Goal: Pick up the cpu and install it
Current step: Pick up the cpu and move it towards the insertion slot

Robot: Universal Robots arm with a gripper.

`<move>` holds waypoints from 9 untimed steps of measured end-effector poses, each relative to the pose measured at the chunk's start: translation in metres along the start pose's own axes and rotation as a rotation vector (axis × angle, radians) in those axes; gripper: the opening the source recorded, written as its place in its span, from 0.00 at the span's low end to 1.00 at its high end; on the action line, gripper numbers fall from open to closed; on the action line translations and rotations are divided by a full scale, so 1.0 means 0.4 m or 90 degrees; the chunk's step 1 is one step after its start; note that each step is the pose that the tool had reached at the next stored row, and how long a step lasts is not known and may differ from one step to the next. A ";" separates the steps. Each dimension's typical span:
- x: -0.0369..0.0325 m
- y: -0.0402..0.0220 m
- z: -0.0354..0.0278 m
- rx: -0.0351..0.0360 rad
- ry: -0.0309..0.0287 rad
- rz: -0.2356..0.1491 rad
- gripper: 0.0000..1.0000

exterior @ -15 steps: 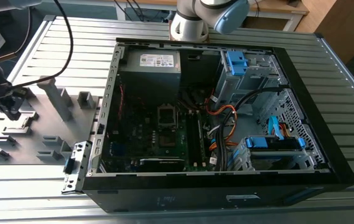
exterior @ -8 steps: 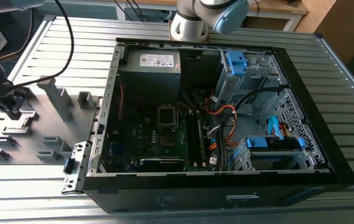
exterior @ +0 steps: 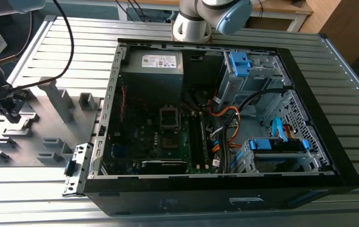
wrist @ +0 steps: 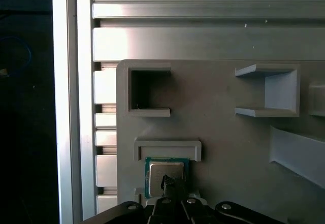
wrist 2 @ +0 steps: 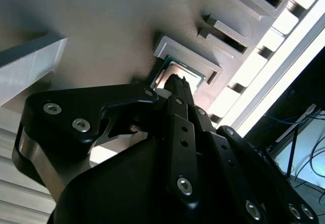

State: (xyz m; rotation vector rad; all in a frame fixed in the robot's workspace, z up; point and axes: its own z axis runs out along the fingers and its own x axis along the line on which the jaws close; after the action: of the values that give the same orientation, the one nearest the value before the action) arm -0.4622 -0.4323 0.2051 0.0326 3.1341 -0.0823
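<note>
A ribbed metal table (exterior: 166, 28) carries an open black computer case (exterior: 330, 156) lying on its side, its motherboard (exterior: 166, 142) facing up and the dark, metal-rimmed socket (exterior: 169, 118) at the board's middle standing bare. The robot arm is rooted at its pale base (exterior: 193, 23) behind the case and reaches across to the exterior view's left, well away from the case, with a black cable (exterior: 65, 42) hanging beside it. There its wrist points down at a grey fixture plate (exterior: 40, 137), which lies flat on the table and is moulded with raised posts and open-sided pockets.

The gripper (exterior: 9, 111) is low over the part of the plate farthest from the case. In both wrist views its black linkage crowds the foreground and narrows to a slim dark tip that sits at the cpu (wrist: 165, 172). The pincer is together, not clamped on the chip.

The cpu lies flat in a shallow pocket of the plate, silver top up and a green edge showing around it, tucked against a raised grey bracket (wrist: 167, 148). In the second wrist view the chip (wrist 2: 179, 70) appears just past the gripper's tip (wrist 2: 175, 84), seated in its pocket on the plate.
</note>
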 end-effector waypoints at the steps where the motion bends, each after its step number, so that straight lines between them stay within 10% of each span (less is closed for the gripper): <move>1: 0.000 0.000 0.000 0.0001 0.0000 0.000 0.11; 9: 0.000 0.000 0.000 0.0003 0.0000 0.000 0.16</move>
State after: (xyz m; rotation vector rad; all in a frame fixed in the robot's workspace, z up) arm -0.4622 -0.4323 0.2050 0.0327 3.1340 -0.0830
